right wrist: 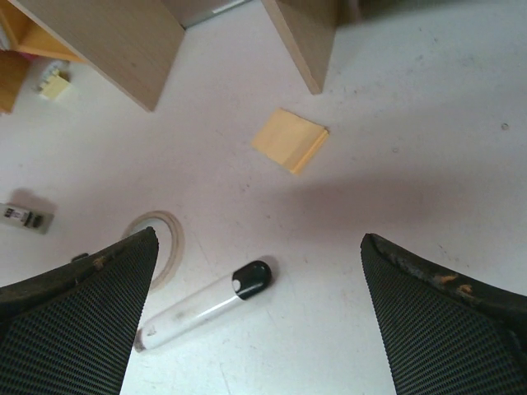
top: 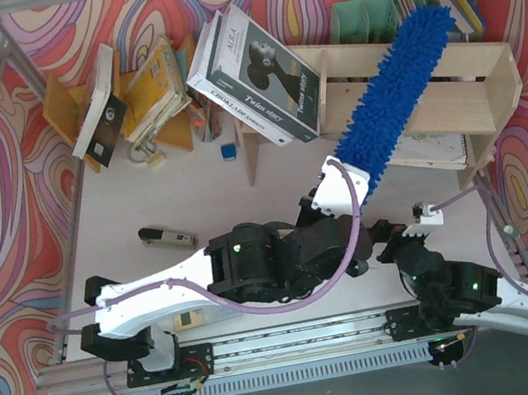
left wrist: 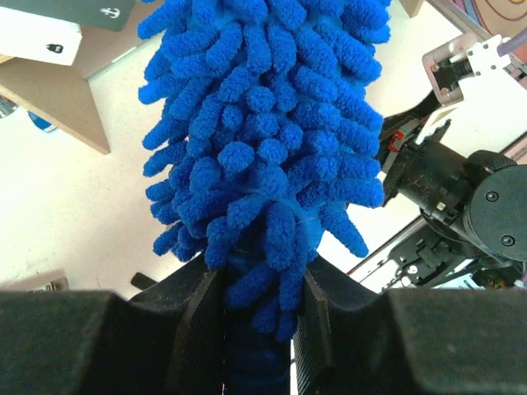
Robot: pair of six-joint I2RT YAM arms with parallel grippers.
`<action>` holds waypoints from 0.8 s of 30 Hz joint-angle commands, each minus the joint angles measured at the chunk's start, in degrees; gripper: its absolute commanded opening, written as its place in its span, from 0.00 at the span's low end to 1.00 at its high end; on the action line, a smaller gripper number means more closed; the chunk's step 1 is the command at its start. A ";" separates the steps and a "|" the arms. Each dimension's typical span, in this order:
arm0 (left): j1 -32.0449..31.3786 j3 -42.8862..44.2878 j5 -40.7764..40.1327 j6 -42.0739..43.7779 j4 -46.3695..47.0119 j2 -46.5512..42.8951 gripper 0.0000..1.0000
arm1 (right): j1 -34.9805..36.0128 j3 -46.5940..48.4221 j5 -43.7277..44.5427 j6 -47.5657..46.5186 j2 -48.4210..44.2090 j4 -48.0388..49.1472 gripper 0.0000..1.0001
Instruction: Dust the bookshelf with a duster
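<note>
The duster (top: 394, 95) is a long fluffy bright blue head. It slants up and right over the bookshelf (top: 473, 81), a low light plywood unit at the back right, with its tip near the shelf's back edge. My left gripper (top: 350, 177) is shut on the duster's lower end by the handle. In the left wrist view the blue fluff (left wrist: 263, 123) fills the middle and the jaws (left wrist: 251, 288) clamp the handle. My right gripper (top: 395, 240) sits low near the front right. In the right wrist view it (right wrist: 257, 247) is open and empty above the table.
A white-and-black marker pen (right wrist: 202, 306), a tape ring (right wrist: 160, 239) and a yellow note pad (right wrist: 290, 140) lie under the right gripper. Leaning books (top: 252, 68) and an orange-brown rack (top: 67, 109) stand at the back left. A teal organizer (top: 366, 18) stands behind the shelf.
</note>
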 commanded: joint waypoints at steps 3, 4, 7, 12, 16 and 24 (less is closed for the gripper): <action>-0.76 7.23 2.84 0.64 -3.23 6.37 0.00 | -0.01 0.26 2.05 -0.61 1.38 3.20 0.99; -0.72 8.08 3.38 0.12 -3.44 7.27 0.00 | -0.03 0.47 2.24 -0.16 2.19 3.04 0.99; -0.71 10.26 4.93 -1.21 -4.46 10.00 0.00 | -0.03 0.62 2.82 1.51 3.40 2.15 0.99; -0.15 14.32 6.80 -3.51 -7.75 14.56 0.00 | -0.03 0.16 2.85 1.71 1.42 1.68 0.99; 1.43 16.46 10.02 -6.77 -11.36 17.39 0.00 | -0.03 -0.06 2.76 1.85 0.19 1.31 0.99; 1.61 18.31 10.37 -8.48 -14.48 18.92 0.00 | -0.03 0.26 2.55 2.10 1.90 1.37 0.99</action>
